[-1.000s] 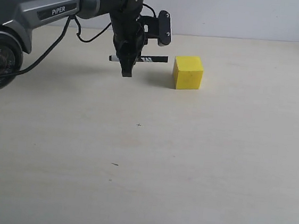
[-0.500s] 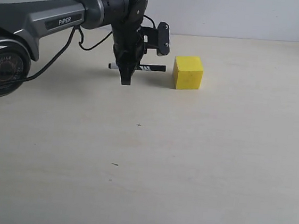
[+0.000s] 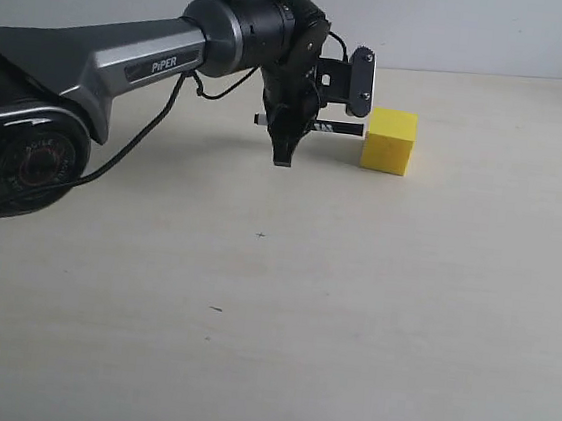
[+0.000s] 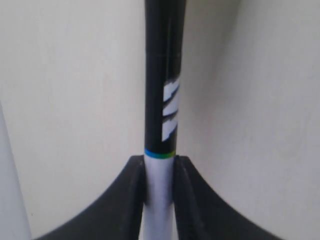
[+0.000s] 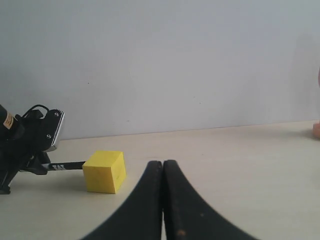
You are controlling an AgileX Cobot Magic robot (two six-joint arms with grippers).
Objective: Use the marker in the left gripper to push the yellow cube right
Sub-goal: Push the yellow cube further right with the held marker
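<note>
The yellow cube (image 3: 390,141) sits on the pale table toward the back, right of centre; the right wrist view has it too (image 5: 104,171). My left gripper (image 3: 285,149) points down just left of the cube, shut on the marker (image 3: 322,126), which lies level with its black tip against the cube's left face. In the left wrist view the two black fingers (image 4: 131,192) clamp the marker's white barrel (image 4: 160,145). My right gripper (image 5: 163,172) is shut with nothing in it and stands well apart from the cube.
The grey "PiPER" arm (image 3: 127,54) stretches in from the left edge of the exterior view. A plain wall (image 3: 481,30) closes off the table at the back. A pinkish object (image 5: 316,130) shows at the right edge of the right wrist view.
My left gripper has travelled right with the marker. The marker's tip met the cube, and the cube has slid to the right and turned slightly.
</note>
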